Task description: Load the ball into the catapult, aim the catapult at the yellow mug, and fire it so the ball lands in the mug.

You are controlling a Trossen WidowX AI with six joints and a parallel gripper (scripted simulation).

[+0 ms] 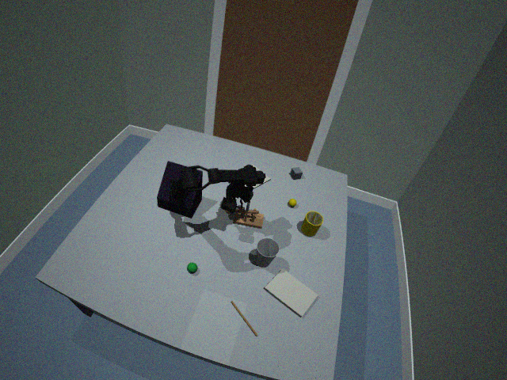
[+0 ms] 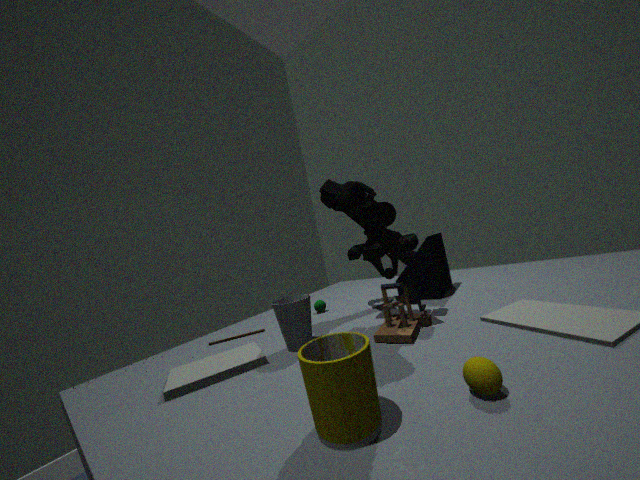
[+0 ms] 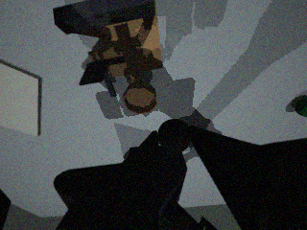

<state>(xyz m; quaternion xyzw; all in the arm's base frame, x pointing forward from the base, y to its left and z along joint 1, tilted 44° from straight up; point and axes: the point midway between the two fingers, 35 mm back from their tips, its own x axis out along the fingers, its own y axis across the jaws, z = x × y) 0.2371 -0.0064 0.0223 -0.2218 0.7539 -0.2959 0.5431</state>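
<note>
My gripper (image 2: 389,269) (image 3: 173,132) is shut on a small black ball and holds it above the table, near the cup end of the catapult. The wooden catapult (image 1: 257,221) (image 2: 397,335) (image 3: 154,45) stands upright on its base under the arm. Its round cup (image 3: 140,98) shows bare wood inside in the wrist view. The arm partly hides the catapult in the top view, where the fingertips are hard to make out. The yellow mug (image 1: 310,229) (image 2: 342,400) stands upright, beyond the end of the catapult away from its cup.
A grey cup (image 1: 266,254) (image 2: 296,326) stands beside the catapult. A yellow ball (image 1: 292,202) (image 2: 482,376) lies near the mug, a green ball (image 1: 192,267) (image 2: 320,306) (image 3: 301,105) farther off. A grey cube (image 1: 296,173), a stick (image 1: 244,317) and pale slabs (image 1: 291,292) (image 2: 563,320) lie around.
</note>
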